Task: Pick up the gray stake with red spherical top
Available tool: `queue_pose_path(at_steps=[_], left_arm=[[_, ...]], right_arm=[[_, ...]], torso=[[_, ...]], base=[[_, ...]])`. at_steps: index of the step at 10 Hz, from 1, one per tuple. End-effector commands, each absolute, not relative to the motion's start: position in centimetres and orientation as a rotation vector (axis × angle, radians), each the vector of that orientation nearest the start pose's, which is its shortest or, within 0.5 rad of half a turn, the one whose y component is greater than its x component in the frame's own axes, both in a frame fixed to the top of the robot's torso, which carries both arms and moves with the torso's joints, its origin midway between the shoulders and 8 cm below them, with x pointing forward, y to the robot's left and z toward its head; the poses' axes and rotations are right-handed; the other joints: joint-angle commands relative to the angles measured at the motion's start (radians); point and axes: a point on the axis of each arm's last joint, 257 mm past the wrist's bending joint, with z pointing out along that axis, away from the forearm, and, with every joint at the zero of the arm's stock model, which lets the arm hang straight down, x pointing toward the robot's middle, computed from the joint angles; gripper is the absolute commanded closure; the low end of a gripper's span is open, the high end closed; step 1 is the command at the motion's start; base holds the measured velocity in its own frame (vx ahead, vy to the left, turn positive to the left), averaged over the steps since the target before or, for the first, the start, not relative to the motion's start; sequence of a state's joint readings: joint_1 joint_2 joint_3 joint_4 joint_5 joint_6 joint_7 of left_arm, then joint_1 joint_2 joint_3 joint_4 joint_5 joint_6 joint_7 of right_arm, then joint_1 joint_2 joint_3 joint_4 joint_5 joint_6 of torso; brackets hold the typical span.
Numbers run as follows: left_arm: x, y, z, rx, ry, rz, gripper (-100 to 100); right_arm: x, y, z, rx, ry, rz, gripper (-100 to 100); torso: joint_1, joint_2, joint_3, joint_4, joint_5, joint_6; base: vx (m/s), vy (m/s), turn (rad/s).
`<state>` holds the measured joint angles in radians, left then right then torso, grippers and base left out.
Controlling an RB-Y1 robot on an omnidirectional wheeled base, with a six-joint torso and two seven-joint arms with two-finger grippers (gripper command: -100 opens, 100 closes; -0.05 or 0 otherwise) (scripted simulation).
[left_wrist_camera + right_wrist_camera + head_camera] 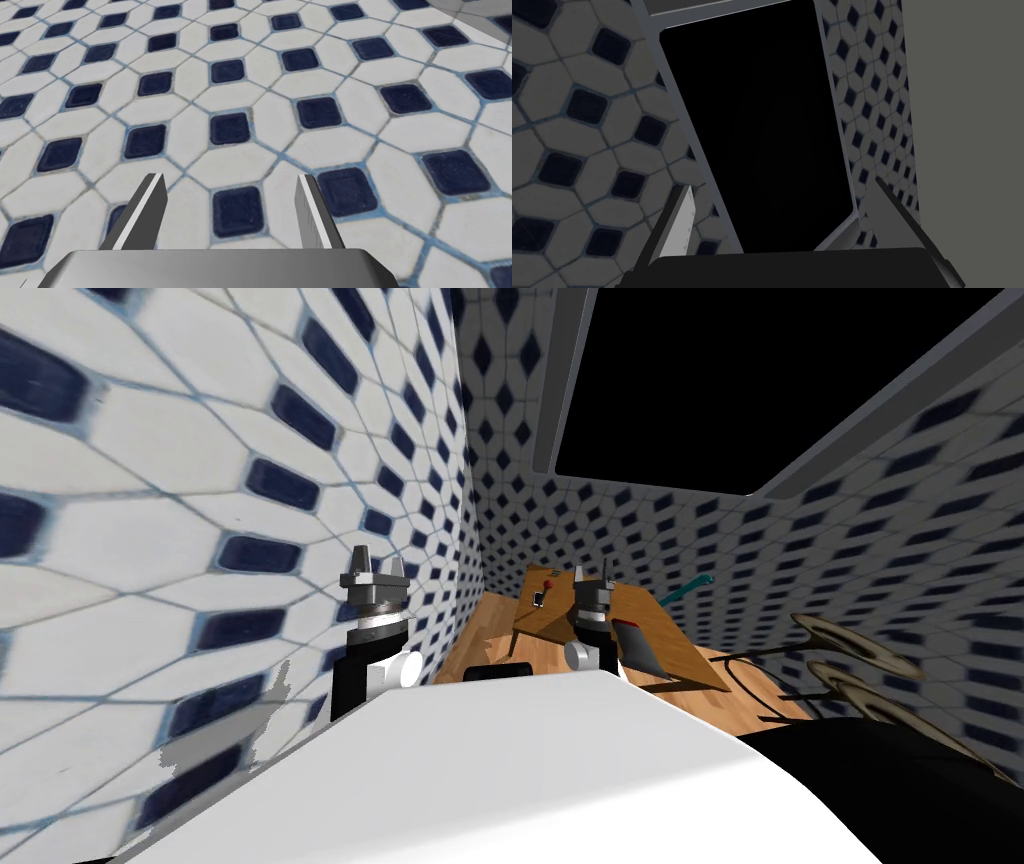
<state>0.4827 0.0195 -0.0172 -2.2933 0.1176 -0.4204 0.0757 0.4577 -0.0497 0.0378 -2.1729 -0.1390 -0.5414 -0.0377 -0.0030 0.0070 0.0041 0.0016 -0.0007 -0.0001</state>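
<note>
– So, which step is in hand?
– The approach, it is judged, since nothing is held. The small gray stake with the red spherical top (543,593) is seen on the brown wooden table (668,640), by that table's left edge. It is placed to the left of the right gripper's (593,575) jaws and well to the right of the left gripper's (378,556) jaws. Whether it stands or lies cannot be told.
– How are the jaws set?
– Both pairs are parted and empty: the left fingers (150,210) and the right fingers (684,220) are spread wide. Both grippers are pointed upward, away from the table.
– What is called for next?
– The right gripper, judged the nearer, would need to be tipped downward and carried leftward until the stake is framed between its jaws. Only then should they be closed. A dark flat slab with a red edge (637,646), to the right of those jaws, is best avoided.
</note>
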Motion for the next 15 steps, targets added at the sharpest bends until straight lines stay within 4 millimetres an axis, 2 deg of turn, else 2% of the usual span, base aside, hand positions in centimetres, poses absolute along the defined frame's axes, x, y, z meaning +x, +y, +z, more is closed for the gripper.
queue_pose_path(at_steps=[1,3,6,15], left_arm=[[35.5,28.4,2.0,-0.79,0.57,-1.461,0],[35.5,28.4,2.0,-0.79,0.57,-1.461,0],[35.5,28.4,2.0,-0.79,0.57,-1.461,0],[35.5,28.4,2.0,-0.79,0.57,-1.461,0]], right_arm=[[36.9,-28.2,-1.7,0.786,0.591,1.501,-100],[38.0,-28.6,-3.9,0.834,0.607,1.55,-100],[38.8,-28.9,-5.7,0.879,0.616,1.579,-100],[41.8,-30.8,-12.8,1.09,0.594,1.738,-100]], torso=[[0.0,0.0,0.0,0.0,0.0,0.0],[-0.002,-0.001,0.0,0.0,0.0,0.0],[-0.001,-0.004,-0.002,-0.001,0.0,0.0],[-0.001,-0.004,-0.002,-0.001,0.0,0.0]], base=[[-0.106,-0.049,0.116],[-0.099,-0.07,0.166],[-0.045,-0.04,0.068],[-0.043,-0.038,0.11]])
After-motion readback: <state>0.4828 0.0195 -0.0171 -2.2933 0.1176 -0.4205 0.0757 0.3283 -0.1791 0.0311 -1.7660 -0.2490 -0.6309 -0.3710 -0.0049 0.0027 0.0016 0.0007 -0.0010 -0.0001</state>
